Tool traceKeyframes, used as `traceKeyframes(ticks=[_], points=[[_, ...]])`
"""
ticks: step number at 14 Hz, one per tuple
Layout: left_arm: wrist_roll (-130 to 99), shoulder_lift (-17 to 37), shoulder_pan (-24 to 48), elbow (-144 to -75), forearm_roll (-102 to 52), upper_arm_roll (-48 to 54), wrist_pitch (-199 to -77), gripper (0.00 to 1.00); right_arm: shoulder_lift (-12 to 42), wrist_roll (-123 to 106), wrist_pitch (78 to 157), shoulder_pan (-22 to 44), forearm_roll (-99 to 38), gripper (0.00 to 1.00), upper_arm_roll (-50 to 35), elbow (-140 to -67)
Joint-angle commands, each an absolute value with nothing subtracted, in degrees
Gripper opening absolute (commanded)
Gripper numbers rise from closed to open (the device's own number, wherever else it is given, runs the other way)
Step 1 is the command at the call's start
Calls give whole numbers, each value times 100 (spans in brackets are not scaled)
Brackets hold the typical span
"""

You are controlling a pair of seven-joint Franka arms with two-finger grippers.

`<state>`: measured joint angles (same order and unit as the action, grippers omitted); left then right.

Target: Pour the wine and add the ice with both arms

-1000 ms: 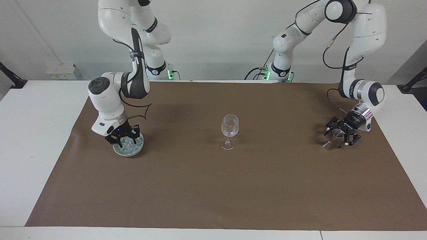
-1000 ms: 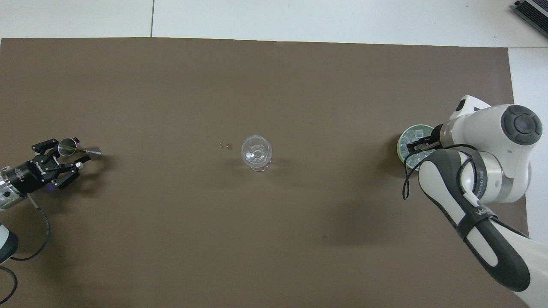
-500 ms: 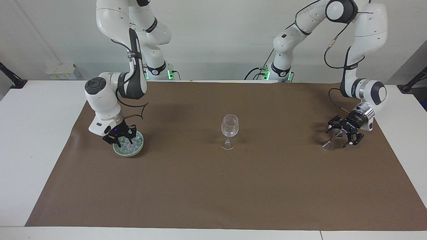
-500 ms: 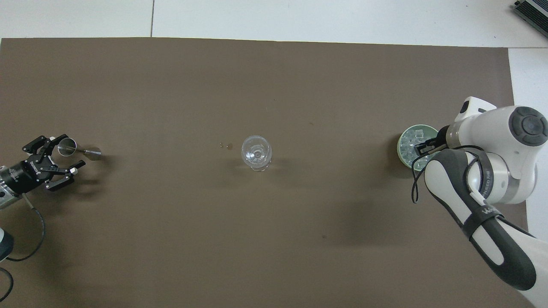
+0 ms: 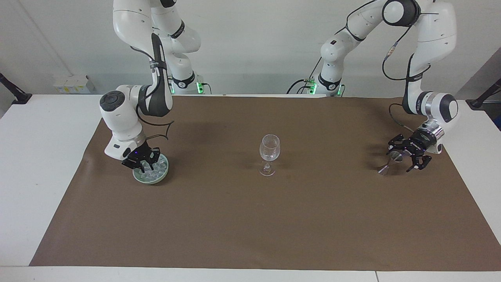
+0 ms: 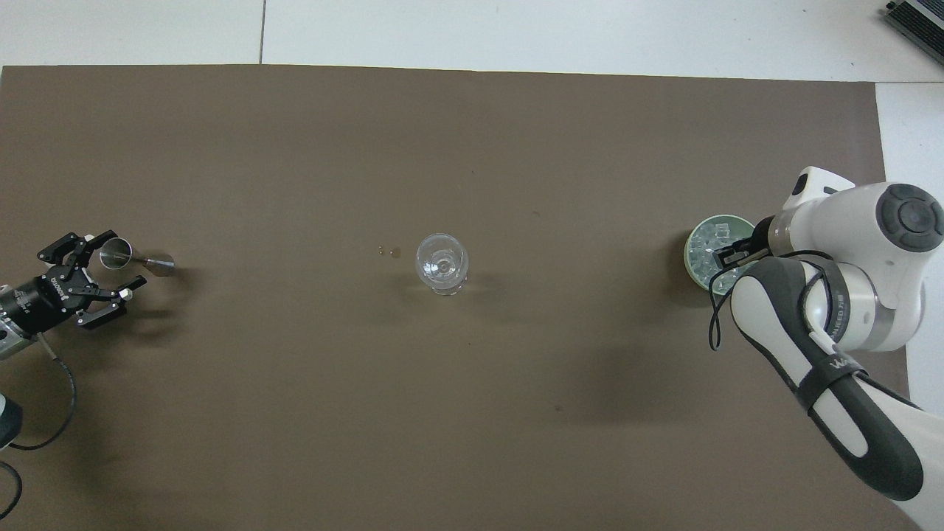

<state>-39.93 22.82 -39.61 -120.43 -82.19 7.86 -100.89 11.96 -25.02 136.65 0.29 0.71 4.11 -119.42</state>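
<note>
A clear wine glass (image 5: 269, 149) (image 6: 442, 262) stands upright at the middle of the brown mat. The ice (image 5: 155, 170) (image 6: 709, 236) fills a pale green bowl (image 5: 165, 174) (image 6: 692, 254) toward the right arm's end. My right gripper (image 5: 141, 163) (image 6: 721, 258) is down in that bowl, closing, its tips among the chunks; any chunk between them is hidden. Toward the left arm's end, a small metal measuring cup (image 5: 394, 157) (image 6: 116, 253) lies tilted on the mat. My left gripper (image 5: 405, 156) (image 6: 109, 267) is open, low at the cup's mouth end.
Two small drops (image 6: 389, 251) mark the mat beside the glass, toward the left arm's end. The brown mat (image 5: 250, 227) covers most of the white table. The right arm's elbow and forearm (image 6: 833, 346) hang over the mat beside the bowl.
My right gripper is closing its fingers inside the bowl of ice. My open left gripper has drawn back a little from the metal cup toward the left arm's end of the table.
</note>
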Motion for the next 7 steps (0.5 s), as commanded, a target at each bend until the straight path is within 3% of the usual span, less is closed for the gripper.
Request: traceKeyframes(ticks=[1, 4, 7], points=[[-4341, 2084, -4052, -11962, -8244, 826, -9897, 100, 1142, -2610, 13614, 0, -35, 23, 369, -11997], [-4631, 1908, -4043, -11874, -8218, 835, -9879, 100, 1143, -2610, 13492, 9, -35, 11, 369, -11927], [-4974, 1732, -3999, -11786, -8200, 835, -9879, 100, 1116, -2593, 13229, 9, -44, 10, 369, -11717]])
